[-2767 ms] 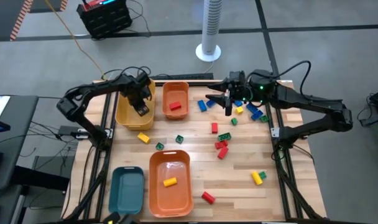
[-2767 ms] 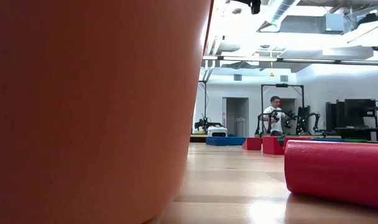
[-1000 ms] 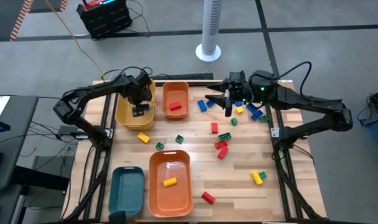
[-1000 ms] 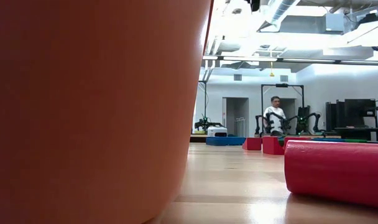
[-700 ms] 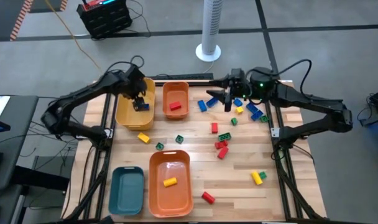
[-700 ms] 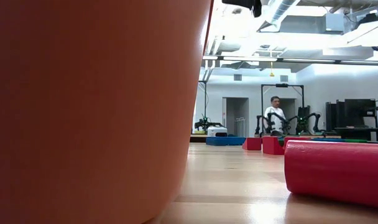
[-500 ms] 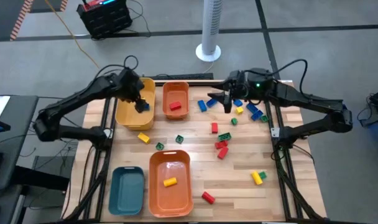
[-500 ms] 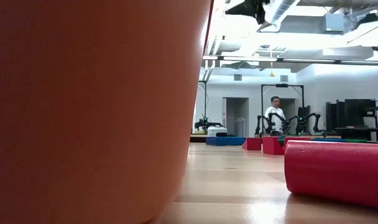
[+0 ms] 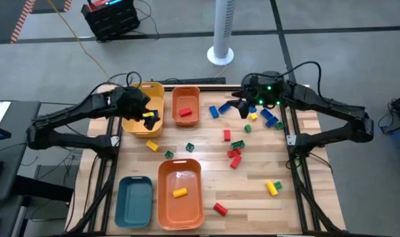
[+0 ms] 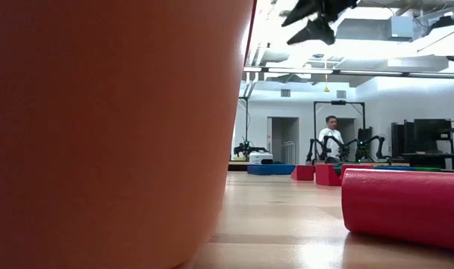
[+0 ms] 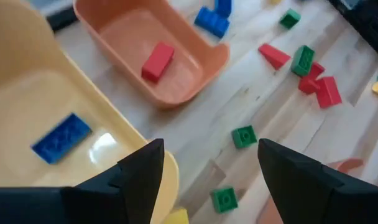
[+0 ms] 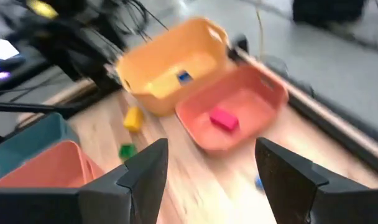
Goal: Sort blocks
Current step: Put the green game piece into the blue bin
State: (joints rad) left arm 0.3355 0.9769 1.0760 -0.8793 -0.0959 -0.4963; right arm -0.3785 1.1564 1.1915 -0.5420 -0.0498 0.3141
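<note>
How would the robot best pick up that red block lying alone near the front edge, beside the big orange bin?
Probably from straight above, gripper closing across the narrow width of the red block. It lies flat on the table, slightly angled, with bare wood around it, and the big orange bin stands apart, so the fingers should fit on both long sides.

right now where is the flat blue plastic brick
In the left wrist view the flat blue plastic brick lies alone inside the yellow plastic bin, beside the small orange bin holding a red brick.

Four plastic bins are sitting on the wooden table (image 9: 252, 197): one yellow bin (image 9: 141, 133), two orange bins (image 9: 185, 90), one teal bin (image 9: 134, 201). Small plastic toy blocks are lying about: five red blocks (image 9: 227, 135), six green blocks (image 9: 189, 146), four yellow blocks (image 9: 272, 189); the blue blocks (image 9: 213, 110) are too bunched to count.
</note>
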